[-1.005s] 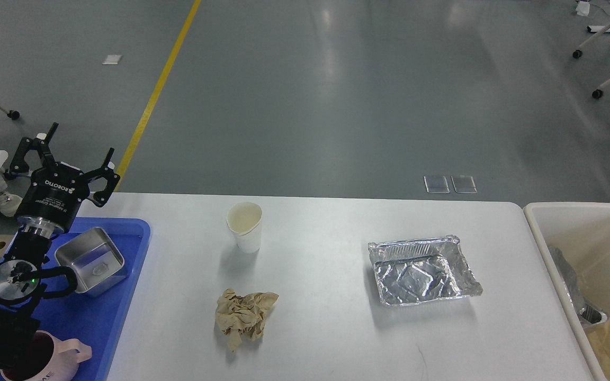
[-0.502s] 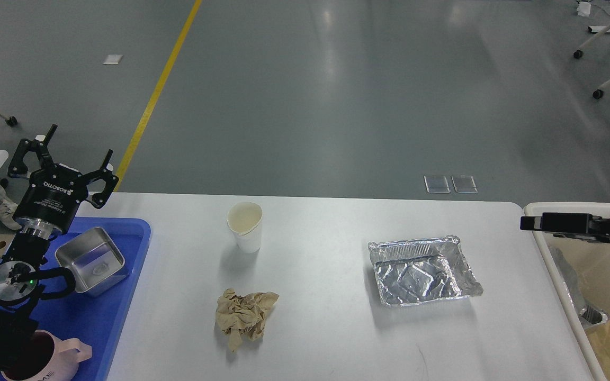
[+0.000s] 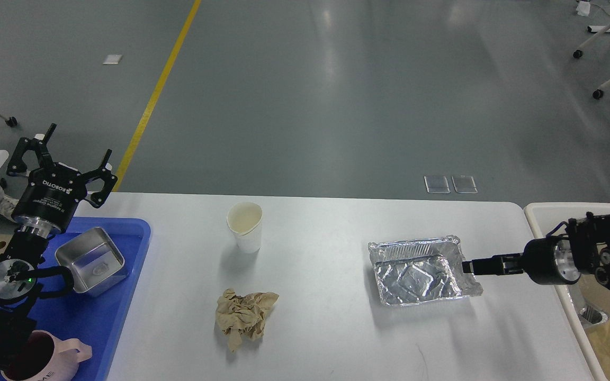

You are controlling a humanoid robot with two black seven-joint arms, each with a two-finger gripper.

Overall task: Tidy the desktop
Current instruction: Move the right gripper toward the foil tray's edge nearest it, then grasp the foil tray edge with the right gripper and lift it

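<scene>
White desktop (image 3: 326, 328) fills the lower frame, long axis left-right, holding crumpled brown paper (image 3: 245, 316) nearest, foil tray (image 3: 421, 271) and paper cup (image 3: 245, 226) farther; right gripper (image 3: 466, 266) reaches steeply down and leftward above tray's right rim, finger spread cannot be told; left gripper (image 3: 74, 153) points up-away, fingers wide, above blue tray (image 3: 98, 323).

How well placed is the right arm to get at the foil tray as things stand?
Probably yes: the right gripper is already above the foil tray's right rim, with only bare desktop nearby and nothing between them.
</scene>
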